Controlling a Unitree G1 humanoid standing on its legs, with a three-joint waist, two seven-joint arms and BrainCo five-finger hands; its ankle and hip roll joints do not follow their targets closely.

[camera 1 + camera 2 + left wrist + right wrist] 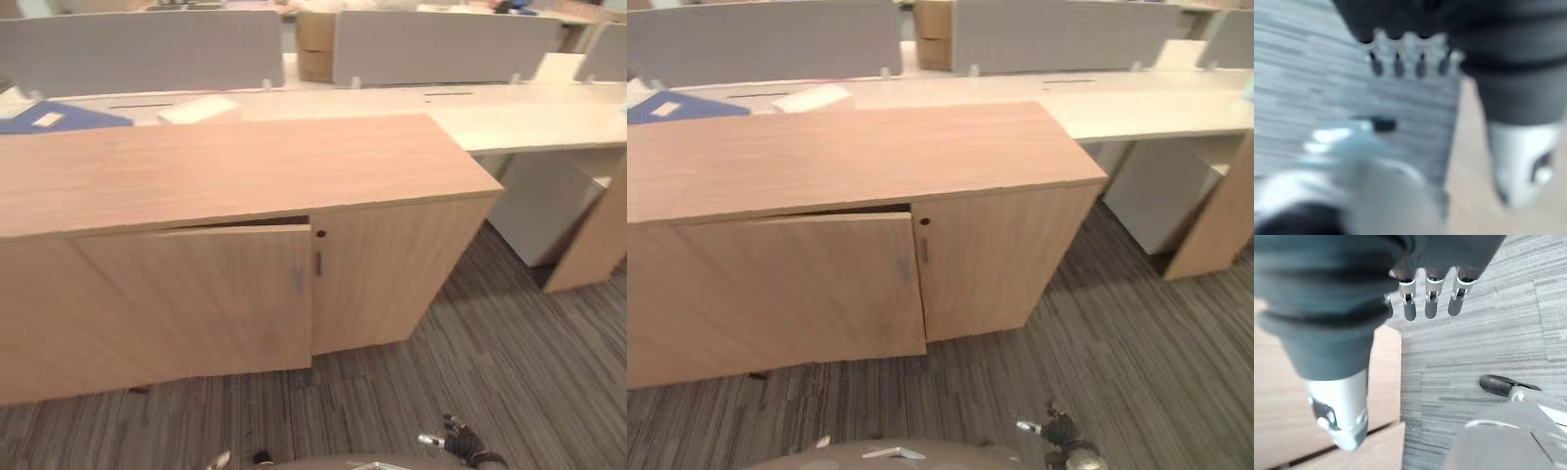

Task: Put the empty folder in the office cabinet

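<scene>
Silver fingers slack, both hands low and holding nothing.

My right hand [1427,296] and left hand [1410,56] hang relaxed over the carpet [509,333]. Ahead, the cabinet [245,176] has its left door [196,299] ajar, probably ready for loading. The blue folder [64,117] lies on the desk far left.

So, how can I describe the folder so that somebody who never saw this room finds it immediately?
Start at the long wooden cabinet whose left door stands slightly ajar. Behind its top runs a pale desk with grey partition screens. The folder lies flat at the desk's far left: it is blue with a small white label, while the sheet beside it is white.
</scene>
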